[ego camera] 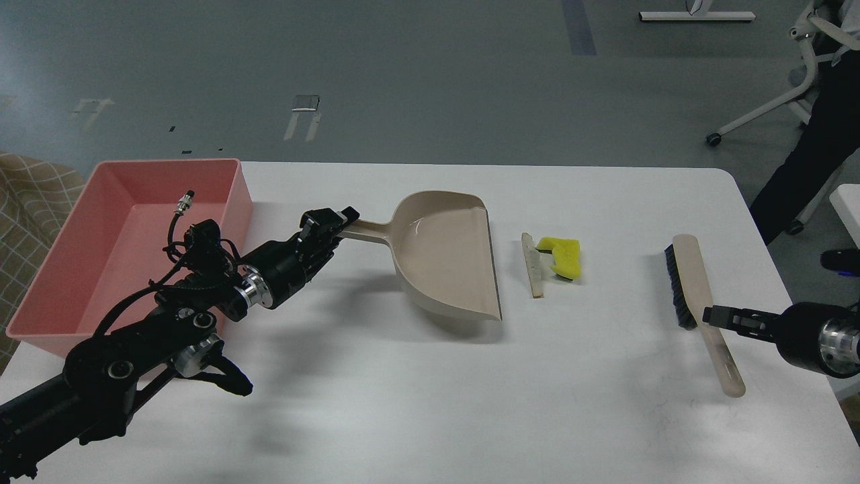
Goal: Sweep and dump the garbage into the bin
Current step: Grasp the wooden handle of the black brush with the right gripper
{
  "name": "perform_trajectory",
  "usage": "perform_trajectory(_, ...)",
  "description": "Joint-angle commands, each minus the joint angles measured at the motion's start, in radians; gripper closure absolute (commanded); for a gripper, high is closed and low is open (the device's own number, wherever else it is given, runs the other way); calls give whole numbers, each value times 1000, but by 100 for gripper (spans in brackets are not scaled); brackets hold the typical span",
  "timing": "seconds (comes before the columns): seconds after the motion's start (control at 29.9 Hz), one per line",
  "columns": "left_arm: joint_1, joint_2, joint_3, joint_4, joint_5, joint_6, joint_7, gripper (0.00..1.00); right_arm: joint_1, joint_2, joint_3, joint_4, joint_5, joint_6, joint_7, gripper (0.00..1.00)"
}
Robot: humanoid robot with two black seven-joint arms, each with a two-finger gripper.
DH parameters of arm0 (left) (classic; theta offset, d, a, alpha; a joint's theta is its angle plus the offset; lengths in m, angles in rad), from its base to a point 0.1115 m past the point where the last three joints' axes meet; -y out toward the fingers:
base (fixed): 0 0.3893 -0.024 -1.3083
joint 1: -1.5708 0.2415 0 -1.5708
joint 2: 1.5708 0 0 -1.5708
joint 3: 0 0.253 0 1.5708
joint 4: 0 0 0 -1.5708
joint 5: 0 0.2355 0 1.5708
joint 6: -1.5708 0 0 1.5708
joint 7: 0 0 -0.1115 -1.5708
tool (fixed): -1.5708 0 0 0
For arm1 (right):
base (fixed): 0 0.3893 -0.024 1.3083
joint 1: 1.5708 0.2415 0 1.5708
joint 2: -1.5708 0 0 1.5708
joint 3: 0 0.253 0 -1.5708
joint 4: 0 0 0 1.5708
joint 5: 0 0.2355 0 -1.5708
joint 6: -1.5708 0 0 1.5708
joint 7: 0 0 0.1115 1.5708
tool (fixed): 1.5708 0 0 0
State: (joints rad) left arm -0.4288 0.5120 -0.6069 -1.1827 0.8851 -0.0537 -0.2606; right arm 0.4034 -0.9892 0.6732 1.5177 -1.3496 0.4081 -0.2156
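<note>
The garbage lies mid-table: a white bread slice with tan crust [533,264] and, touching its right side, a yellow sponge piece with a dark green side [562,256]. The beige dustpan [449,254] sits just left of them, its open edge facing them. My left gripper [330,226] is shut on the dustpan's handle. The pink bin [107,262] stands at the table's left end, behind my left arm. The beige black-bristled brush [692,282] lies at the right. My right gripper [714,314] is at the brush's handle, dark and seen from the side, so its fingers cannot be told apart.
The white table [403,390] ends close to the right of the brush. A person in dark trousers [806,161] and a wheeled chair base [759,111] stand off the table at the far right. A checked cloth [27,202] lies left of the bin.
</note>
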Motion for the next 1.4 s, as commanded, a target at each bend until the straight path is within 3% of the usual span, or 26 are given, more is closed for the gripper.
perform_trajectory(0.0,1,-1,-2,0,0,0,0,97,0,4,-1,16,0,1,-2,49)
perform_trajectory(0.57,15,6,-5,0,-5,0,-19,97,-20,12,-7,18,1,11,-36,43)
perform_trajectory(0.8,15,8,-5,2,-5,2,-17,97,-23,26,-4,22,1,11,-36,51)
perform_trajectory(1.27,15,8,-8,11,-5,3,-19,97,-17,46,-6,18,1,12,-45,51)
perform_trajectory(1.37,15,8,-8,12,-5,3,-19,97,-18,46,-6,16,1,12,-54,58)
